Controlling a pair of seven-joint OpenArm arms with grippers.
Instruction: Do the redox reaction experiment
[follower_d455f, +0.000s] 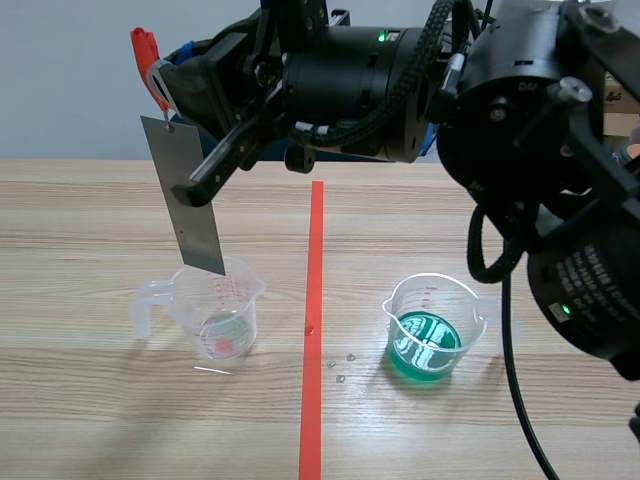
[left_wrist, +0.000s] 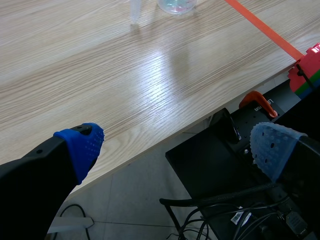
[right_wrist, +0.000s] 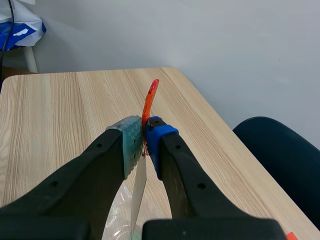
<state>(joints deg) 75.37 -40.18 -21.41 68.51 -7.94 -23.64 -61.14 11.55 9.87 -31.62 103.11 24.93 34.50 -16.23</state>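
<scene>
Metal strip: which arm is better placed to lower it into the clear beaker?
Right. Its jaws are shut on the metal strip's red clip, over the clear beaker; the left jaws are open, off the table.

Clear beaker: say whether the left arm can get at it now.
Probably yes, from the side: left jaws open, bare table up to the clear beaker. The right jaws' metal sheet hangs at its mouth.

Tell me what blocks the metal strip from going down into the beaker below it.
Nothing visible. The strip hangs from the clip in the right gripper, its lower edge at the open mouth of the beaker.
</scene>
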